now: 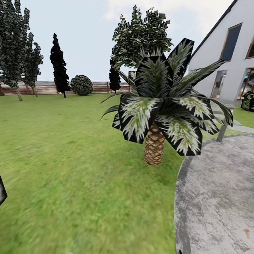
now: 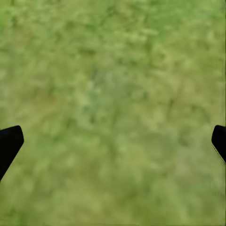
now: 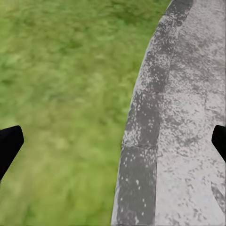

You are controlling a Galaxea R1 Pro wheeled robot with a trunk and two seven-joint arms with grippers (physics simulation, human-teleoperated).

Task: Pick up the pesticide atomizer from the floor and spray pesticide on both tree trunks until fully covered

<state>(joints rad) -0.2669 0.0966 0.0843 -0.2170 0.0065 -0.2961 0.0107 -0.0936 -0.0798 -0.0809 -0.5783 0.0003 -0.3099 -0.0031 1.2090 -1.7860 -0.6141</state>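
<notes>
The pesticide atomizer is not in view. In the left wrist view my left gripper [image 2: 113, 146] is open, its black fingers [image 2: 9, 141] far apart over bare blurry grass [image 2: 113, 94]. My right gripper [image 3: 113, 146] is open too and holds nothing; it hangs over the line where grass [image 3: 61, 94] meets a grey stone slab [image 3: 183, 117]. Far off at the back left of the head view stand two tall leafy trees [image 1: 14, 49] with pale trunks [image 1: 18, 94], in front of the fence. Another tall tree [image 1: 141, 33] rises behind the palm. No whitish mist shows anywhere.
A low palm [image 1: 155, 106] with a scaly brown stem stands close ahead. A round grey stone slab [image 1: 218, 197] lies at the lower right. A black-leaved tree [image 1: 59, 67], a round bush [image 1: 82, 85], the brown slat fence [image 1: 46, 88] and the white house [image 1: 225, 60] ring the lawn.
</notes>
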